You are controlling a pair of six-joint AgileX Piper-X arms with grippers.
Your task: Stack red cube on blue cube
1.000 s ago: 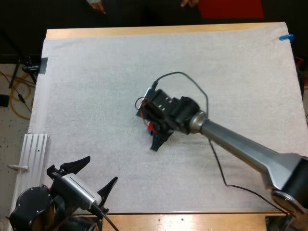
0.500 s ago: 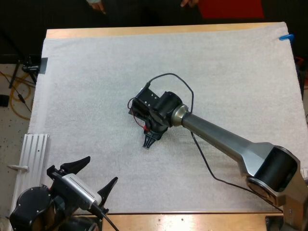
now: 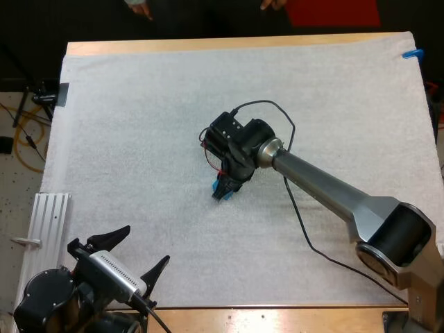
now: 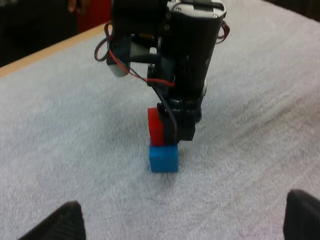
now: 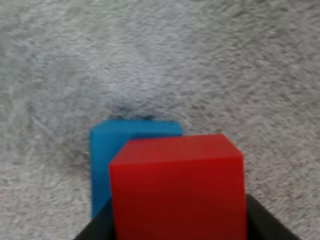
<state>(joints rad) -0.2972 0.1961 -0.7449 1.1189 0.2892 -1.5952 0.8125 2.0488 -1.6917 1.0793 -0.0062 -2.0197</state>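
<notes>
Currently R gripper (image 3: 223, 190) pinches red cube (image 4: 155, 126) just over blue cube (image 4: 163, 158); L gripper (image 3: 147, 245) jaws spread.

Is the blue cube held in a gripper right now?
No, the blue cube sits on the mat while the right gripper grips the red cube over it.

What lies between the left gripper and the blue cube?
Only bare mat lies between the left gripper and the blue cube; the left wrist view shows it.

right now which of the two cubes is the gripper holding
The red cube: the right gripper presses on it from both sides, just above the blue cube, which sits free on the mat.
</notes>
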